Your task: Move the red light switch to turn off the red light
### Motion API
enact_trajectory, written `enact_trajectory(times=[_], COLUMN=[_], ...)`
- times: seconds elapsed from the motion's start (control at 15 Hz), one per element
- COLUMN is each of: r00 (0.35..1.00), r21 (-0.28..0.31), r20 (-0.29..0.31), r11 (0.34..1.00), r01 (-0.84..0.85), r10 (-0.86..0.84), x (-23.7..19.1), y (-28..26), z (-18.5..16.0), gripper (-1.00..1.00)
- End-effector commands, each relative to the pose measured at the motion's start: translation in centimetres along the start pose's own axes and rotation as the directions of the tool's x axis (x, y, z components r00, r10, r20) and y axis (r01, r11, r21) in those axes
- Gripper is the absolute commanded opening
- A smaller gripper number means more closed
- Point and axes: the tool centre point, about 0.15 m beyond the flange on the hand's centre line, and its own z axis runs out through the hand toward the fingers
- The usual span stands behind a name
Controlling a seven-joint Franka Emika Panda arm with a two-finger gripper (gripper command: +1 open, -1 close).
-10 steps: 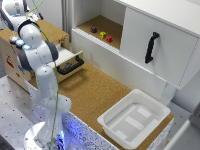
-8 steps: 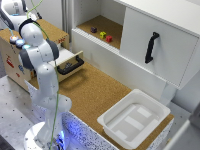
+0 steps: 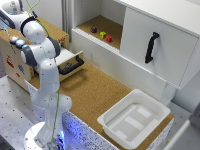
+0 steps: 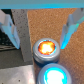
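Here the gripper hangs with its two fingers spread apart, grasping nothing, directly over the lit red light on the cork surface. Just beside the red light glows a blue light; the red light switch itself cannot be made out.

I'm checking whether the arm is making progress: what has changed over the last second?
Only the arm visibly moved. The arm has shifted slightly over the wooden box at the exterior view's left, and the open drawer, white tray and cabinet blocks sit as before. The red light is lit now.
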Motion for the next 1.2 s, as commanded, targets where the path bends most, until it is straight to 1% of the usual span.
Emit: enact_trajectory(times=[0.0,0.27,0.4,0.73,0.8,0.93,1.0,1.13], r00=[0.988,0.989,0.988,0.988,0.99,0.989,0.987,0.984], r21=[0.002,0.024,0.017,0.032,0.034,0.023,0.008,0.0], r20=[0.152,0.151,0.152,0.154,0.136,0.13,0.131,0.14], r11=[1.0,1.0,1.0,0.999,0.998,0.997,0.996,0.994], r01=[-0.006,-0.008,-0.016,-0.037,-0.05,-0.077,-0.09,-0.108], r10=[0.005,0.004,0.013,0.032,0.045,0.073,0.089,0.106], x=[4.0,4.5,5.0,6.2,6.3,6.7,6.9,7.1], y=[0.3,0.1,0.3,0.9,1.2,1.8,2.2,2.8], z=[-0.5,0.4,1.0,2.7,3.0,3.6,4.0,4.7], gripper=[-1.0,-1.0,-1.0,-1.0,-1.0,-1.0,-1.0,-1.0])
